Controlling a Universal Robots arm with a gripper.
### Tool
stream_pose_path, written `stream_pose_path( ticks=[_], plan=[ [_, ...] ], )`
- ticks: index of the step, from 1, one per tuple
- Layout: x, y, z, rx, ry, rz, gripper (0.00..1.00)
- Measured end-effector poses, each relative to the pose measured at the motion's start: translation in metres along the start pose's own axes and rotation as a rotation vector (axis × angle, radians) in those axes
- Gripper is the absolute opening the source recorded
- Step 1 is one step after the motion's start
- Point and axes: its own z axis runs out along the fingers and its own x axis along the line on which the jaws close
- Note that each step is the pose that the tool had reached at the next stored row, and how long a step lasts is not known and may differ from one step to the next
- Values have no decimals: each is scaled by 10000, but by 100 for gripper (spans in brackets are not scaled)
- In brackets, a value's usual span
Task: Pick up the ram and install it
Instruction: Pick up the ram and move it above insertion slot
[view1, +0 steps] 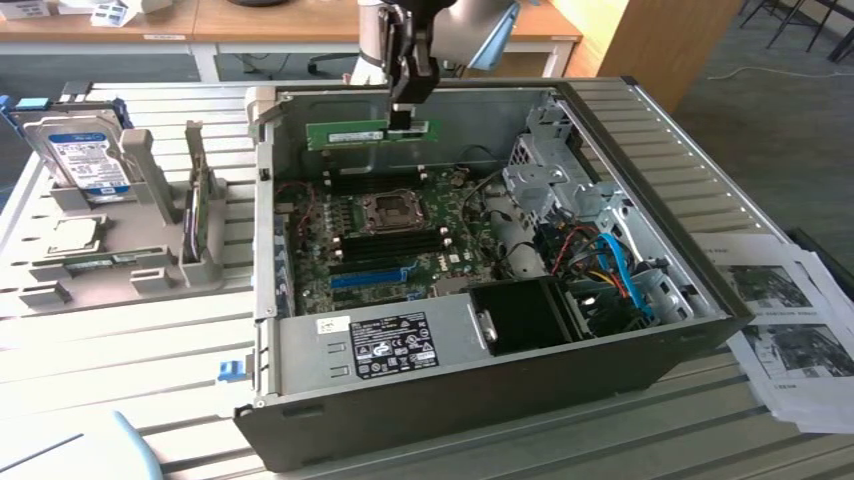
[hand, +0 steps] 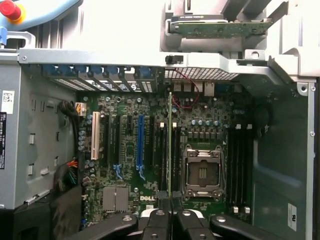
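Black end effector pointed straight down from the arm, clenched on the ram. It held the green stick level above the motherboard, near the CPU socket, inside the open case.

The tool is black, a narrow boxy body that tapers downward, seen at the top centre of the exterior view. Above it sits a pale grey, smooth-skinned arm section. In the wrist view its two fingers are matt black bars with rounded edges. Black linkage arms flare outward on either side, each joint marked by a round silver screw.
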Motion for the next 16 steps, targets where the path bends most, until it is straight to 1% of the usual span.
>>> stream_pose_path(
  ticks=[10, 16],
  plan=[
    [11, -15, 0, 0, 0, 2, 11],
    [12, -162, -5, 0, 1, 2, 11]
  ],
)
